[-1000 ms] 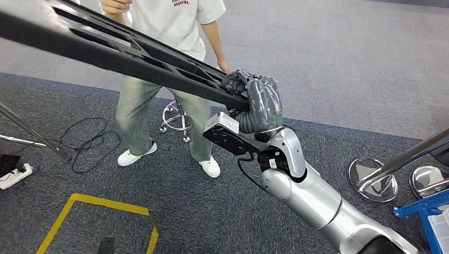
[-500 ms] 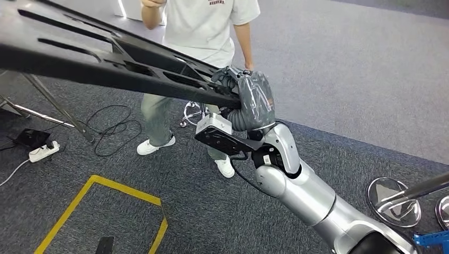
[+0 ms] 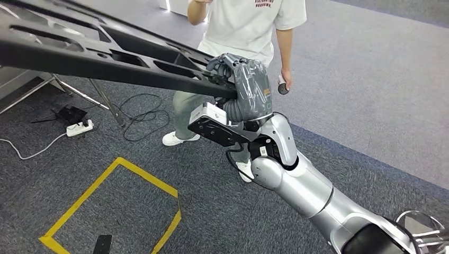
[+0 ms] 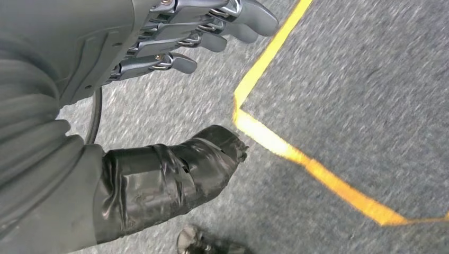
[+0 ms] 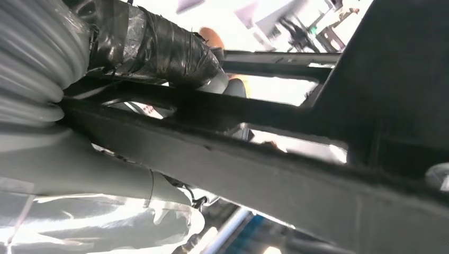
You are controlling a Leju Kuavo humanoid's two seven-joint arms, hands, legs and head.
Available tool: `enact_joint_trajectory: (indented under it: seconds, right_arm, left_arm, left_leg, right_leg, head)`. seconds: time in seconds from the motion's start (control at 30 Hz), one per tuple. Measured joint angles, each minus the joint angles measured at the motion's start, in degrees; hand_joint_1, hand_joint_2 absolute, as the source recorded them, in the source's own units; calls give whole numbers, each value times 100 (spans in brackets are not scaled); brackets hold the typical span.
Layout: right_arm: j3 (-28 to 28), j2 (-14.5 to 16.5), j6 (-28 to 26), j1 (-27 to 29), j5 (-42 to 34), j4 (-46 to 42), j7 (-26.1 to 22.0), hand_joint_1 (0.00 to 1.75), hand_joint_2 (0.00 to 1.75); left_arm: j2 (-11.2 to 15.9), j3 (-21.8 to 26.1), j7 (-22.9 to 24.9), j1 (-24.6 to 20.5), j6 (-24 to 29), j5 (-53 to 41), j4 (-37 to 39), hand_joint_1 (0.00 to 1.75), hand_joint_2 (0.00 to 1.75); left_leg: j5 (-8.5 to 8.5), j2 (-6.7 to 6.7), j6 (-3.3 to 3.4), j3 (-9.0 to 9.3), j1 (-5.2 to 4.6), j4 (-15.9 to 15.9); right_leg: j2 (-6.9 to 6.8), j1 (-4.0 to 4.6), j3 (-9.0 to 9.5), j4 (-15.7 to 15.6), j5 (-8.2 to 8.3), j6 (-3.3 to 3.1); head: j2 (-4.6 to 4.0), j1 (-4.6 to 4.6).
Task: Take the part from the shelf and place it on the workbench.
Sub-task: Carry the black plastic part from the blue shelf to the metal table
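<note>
Part point(image 3: 106, 58), long and black, rides high above the carpet point(image 3: 370, 95), clamped at its far end in my right hand point(image 3: 246, 87), while my left hand point(image 4: 174, 47) hangs empty, fingers spread, over yellow tape point(image 4: 296, 153).

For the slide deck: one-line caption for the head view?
Right hand grips the long black part, carrying it above grey carpet; a person stands just behind.
</note>
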Motion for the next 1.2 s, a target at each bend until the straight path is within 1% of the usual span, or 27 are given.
enact_joint_trajectory:
  seconds: [0.03, 0.07, 0.1, 0.17, 0.23, 0.27, 0.3, 0.37, 0.43, 0.47, 0.53, 0.57, 0.63, 0.67, 0.7, 0.73, 0.77, 0.8, 0.83, 0.87, 0.93, 0.97, 1.0, 1.03, 1.07, 1.13, 1.2]
  right_arm:
    - [1, 15, 1, -9, 11, 5, 1, 175, 175]
    - [2, 34, 3, -19, 19, 10, 1, 175, 175]
    - [2, 55, 5, -35, 22, 15, 1, 175, 175]
    - [3, 89, 8, -68, 24, 24, 1, 175, 175]
    - [3, 100, 8, -81, 29, 43, 1, 175, 175]
    - [3, 101, 7, -81, 33, 56, 1, 175, 175]
    - [3, 102, 7, -80, 38, 67, -1, 175, 175]
    - [3, 109, 5, -86, 42, 78, -5, 175, 175]
    - [3, 122, 2, -102, 43, 81, -8, 175, 175]
    - [3, 128, 1, -110, 46, 84, -9, 175, 175]
    - [3, 135, -4, -115, 58, 89, -9, 175, 175]
    - [3, 135, -6, -111, 61, 91, -8, 175, 175]
    - [3, 123, -20, -69, 41, 94, -15, 175, 175]
    - [2, 107, -31, -15, 23, 97, -28, 175, 175]
    - [2, 84, -40, 59, 8, 99, -43, 175, 175]
    - [1, 55, -46, 145, -4, 102, -57, 175, 175]
    - [1, 27, -44, 228, -9, 103, -61, 175, 175]
    - [1, 1, -38, 290, -12, 104, -57, 175, 175]
    - [1, -19, -32, 328, -12, 98, -46, 175, 175]
    - [1, -33, -26, 346, -8, 87, -30, 175, 175]
    - [1, -46, -22, 357, 9, 59, 1, 175, 175]
    - [1, -51, -21, 367, 16, 49, 18, 175, 175]
    - [1, -56, -20, 379, 22, 42, 31, 175, 175]
    - [1, -60, -19, 391, 26, 38, 42, 175, 175]
    - [1, -62, -17, 399, 29, 31, 50, 175, 175]
    - [1, -62, -12, 399, 34, 4, 55, 175, 175]
    - [1, -64, -8, 411, 37, -20, 64, 175, 175]
  left_arm:
    - [2, -1, 1, 13, -8, -1, 0, 0, 175]
    - [3, -1, 2, 28, -14, -3, 0, 0, 175]
    - [5, -1, 3, 33, -18, -8, 0, 0, 175]
    - [10, -1, 4, 19, -20, -20, 0, 0, 175]
    - [10, -1, 5, 5, -19, -35, 0, 0, 175]
    - [8, -2, 4, 9, -19, -40, 0, 0, 175]
    - [6, -2, 3, 16, -19, -43, 0, 0, 175]
    - [7, -2, -1, 20, -17, -43, 0, 0, 175]
    - [9, -2, -6, 9, -16, -43, 0, 0, 175]
    - [9, -2, -8, 5, -17, -45, 0, 0, 175]
    - [9, -2, 10, 12, -16, -59, 0, 0, 175]
    - [9, -2, 59, 18, -10, -76, 0, 0, 175]
    - [9, -7, 208, 19, 16, -121, 0, 0, 175]
    - [8, -15, 278, 13, 36, -141, 0, 0, 175]
    - [8, -27, 320, 7, 54, -157, 0, 0, 175]
    - [7, -39, 343, 3, 71, -165, 0, 0, 175]
    - [6, -51, 354, 5, 86, -166, 0, 0, 175]
    - [5, -60, 357, 9, 96, -161, 0, 0, 175]
    - [4, -66, 361, 14, 104, -154, 0, 0, 175]
    - [1, -71, 366, 18, 108, -147, 0, 0, 175]
    - [-6, -80, 383, 8, 110, -144, 0, 0, 175]
    - [-9, -84, 393, 6, 109, -144, 0, 0, 175]
    - [-11, -86, 401, 8, 109, -144, 0, 0, 175]
    - [-13, -88, 406, 20, 108, -144, 0, 0, 175]
    - [-16, -89, 410, 36, 108, -145, 0, 0, 175]
    - [-22, -91, 412, 48, 115, -150, 0, 0, 175]
    - [-26, -92, 405, 32, 123, -162, 0, 0, 175]
  left_leg:
    - [9, -32, -39, -19, 18, -10]
    - [-15, 40, -68, -45, 13, 23]
    - [-96, 181, -90, -112, 5, 152]
    - [-409, 542, -124, -407, -14, 749]
    - [-656, 676, -159, -738, -4, 1402]
    - [-648, 700, -170, -789, 2, 1501]
    - [-545, 723, -176, -723, 7, 1381]
    - [-233, 881, -170, -330, -1, 652]
    - [-76, 1014, -101, -21, -35, 92]
    - [-86, 1021, -57, 18, -51, 14]
    - [-86, 904, 14, 29, -56, 13]
    - [-84, 854, 43, 42, -49, 1]
    - [-71, 767, 108, 71, -29, -23]
    - [-71, 718, 131, 77, -26, -26]
    - [-72, 663, 148, 78, -26, -24]
    - [-75, 594, 157, 78, -26, -21]
    - [-78, 517, 160, 80, -27, -16]
    - [-82, 441, 159, 84, -26, -9]
    - [-88, 365, 153, 90, -24, -1]
    - [-97, 295, 141, 92, -18, 7]
    - [-105, 167, 97, 72, -18, 28]
    - [-100, 106, 66, 53, -12, 29]
    - [-88, 44, 28, 38, -4, 21]
    - [-74, -17, -14, 28, 10, 3]
    - [-83, -12, -45, 17, 19, 10]
    - [-248, 250, -89, -112, 0, 267]
    - [-580, 592, -115, -439, -16, 940]
  right_leg:
    - [-65, -3, 12, -27, 18, -28]
    - [-131, -9, 35, -67, 38, -60]
    - [-200, -17, 57, -109, 57, -93]
    - [-352, -3, 83, -147, 65, -140]
    - [-513, 21, 83, -143, 50, -162]
    - [-590, 27, 83, -140, 42, -164]
    - [-659, 30, 83, -135, 32, -158]
    - [-787, 37, 87, -103, -5, -124]
    - [-879, 65, 86, -59, -55, -68]
    - [-916, 80, 92, -49, -76, -40]
    - [-986, 89, 116, -49, -113, 16]
    - [-949, 74, 116, -12, -156, 50]
    - [-733, 44, -23, 331, -376, 103]
    - [-599, 30, -183, 678, -549, 118]
    - [-525, 29, -382, 1074, -717, 124]
    - [-492, 26, -567, 1413, -822, 126]
    - [-478, 24, -685, 1593, -828, 124]
    - [-466, 21, -697, 1547, -720, 115]
    - [-434, 16, -605, 1290, -523, 101]
    - [-332, 5, -444, 895, -291, 85]
    - [-73, -20, -153, 229, -22, 59]
    - [13, -23, -81, 72, 12, 51]
    - [14, -15, -56, 34, -4, 36]
    - [-40, -9, -44, 17, 5, 11]
    - [-106, -5, -26, -12, 19, -23]
    - [-240, -9, 16, -81, 48, -105]
    - [-387, 10, 36, -103, 45, -159]
  head:
    - [1, 1]
    - [0, -3]
    - [0, -13]
    - [-1, -30]
    - [0, -35]
    - [0, -35]
    - [1, -35]
    - [1, -35]
    - [-1, -30]
    - [0, -25]
    - [1, -19]
    - [0, -16]
    - [1, -10]
    - [1, -6]
    - [1, -1]
    - [1, 1]
    - [0, 2]
    - [0, 2]
    - [1, 2]
    - [1, 2]
    - [1, -2]
    - [0, -3]
    - [0, -4]
    - [1, -4]
    - [1, -4]
    - [1, -29]
    - [0, -50]
